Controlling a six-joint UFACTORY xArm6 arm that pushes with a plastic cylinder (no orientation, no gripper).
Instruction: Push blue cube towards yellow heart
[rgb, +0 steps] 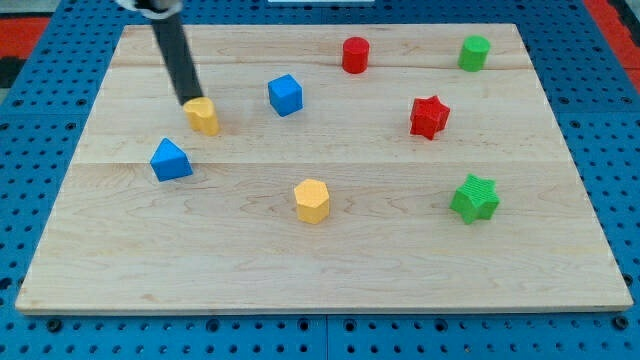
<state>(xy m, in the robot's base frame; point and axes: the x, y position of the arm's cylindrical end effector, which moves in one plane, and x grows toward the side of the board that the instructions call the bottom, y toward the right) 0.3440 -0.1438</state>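
Camera view: blue cube (285, 95) right of my tip (190, 102), tip touching yellow heart (203, 116); no jaws

The table (330, 265) was a pale wooden board made of long planks joined side by side, their seams running across the view. It lay on a blue pegboard surface (40, 120) dotted with regular rows of small dark holes, which framed it on every side. The light was even and soft, throwing only faint shadows. A strip of red (612, 14) showed at the view's top right corner.
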